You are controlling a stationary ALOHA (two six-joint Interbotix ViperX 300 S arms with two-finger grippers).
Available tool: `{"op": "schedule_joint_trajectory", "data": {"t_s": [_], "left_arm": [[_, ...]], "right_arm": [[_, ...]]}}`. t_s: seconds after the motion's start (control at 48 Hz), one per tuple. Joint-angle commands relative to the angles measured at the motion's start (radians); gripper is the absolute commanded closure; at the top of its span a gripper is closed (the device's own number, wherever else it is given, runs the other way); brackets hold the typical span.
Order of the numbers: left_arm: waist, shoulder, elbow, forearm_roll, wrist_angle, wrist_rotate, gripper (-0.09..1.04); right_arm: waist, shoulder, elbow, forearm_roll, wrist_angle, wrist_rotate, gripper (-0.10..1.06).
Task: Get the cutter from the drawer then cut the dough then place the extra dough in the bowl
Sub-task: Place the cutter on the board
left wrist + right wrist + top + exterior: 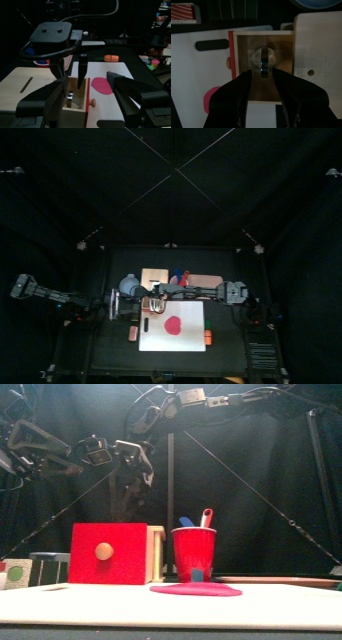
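Reaching down into the open drawer point(286, 45), the right gripper point(264, 74) has its jaws parted just over the cutter point(263, 60), which lies inside on the drawer floor. To do this well, I'd centre the jaws on the wire handle, lower straight, close firmly, then lift vertically so nothing catches the drawer walls. The left gripper point(83, 84), jaws spread wide, waits higher up, to the left of the drawer. The dough point(197, 590) lies flat on the board point(194, 340).

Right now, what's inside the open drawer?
A round metal cutter sits on the wooden floor of the drawer. The right end effector is over it, covering the cutter's near edge and the floor beyond; whether it grips the handle can't be seen.
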Motion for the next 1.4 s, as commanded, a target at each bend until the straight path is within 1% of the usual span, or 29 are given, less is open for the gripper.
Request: {"op": "schedule_joint_trajectory", "data": {"t_s": [0.021, 0.375, 0.625, 0.708, 0.875, 0.979, 1.146, 1.396], "left_arm": [[-0.014, 0.002, -0.011, 0.005, -0.003, 0.002, 0.00], [-0.034, 0.002, -0.011, 0.005, -0.002, 0.000, 0.00], [-0.037, 0.002, -0.011, 0.000, 0.043, 0.000, 0.00], [-0.037, 0.002, -0.011, -0.005, 0.063, 0.000, 0.00], [-0.037, 0.002, -0.011, -0.009, 0.069, 0.000, 0.00], [-0.037, 0.002, -0.011, -0.009, 0.074, 0.000, 0.00], [-0.037, 0.002, -0.009, -0.011, 0.078, 0.000, 0.00], [-0.037, 0.002, -0.009, -0.014, 0.098, 0.000, 0.00]], "right_arm": [[-0.008, -0.021, -0.025, -0.002, -0.003, -0.002, 0.21], [-0.014, 0.002, -0.029, -0.021, -0.006, -0.002, 0.21], [-0.014, 0.014, -0.031, -0.020, -0.006, -0.002, 0.22], [-0.014, 0.014, -0.031, -0.020, -0.006, -0.002, 0.25], [-0.014, 0.014, -0.031, -0.017, -0.006, 0.000, 0.39], [-0.015, 0.015, -0.032, -0.015, -0.006, 0.000, 0.44], [-0.014, 0.015, -0.041, -0.015, -0.003, 0.002, 0.45], [-0.008, 0.012, -0.103, -0.015, 0.037, 0.002, 0.45]]}}
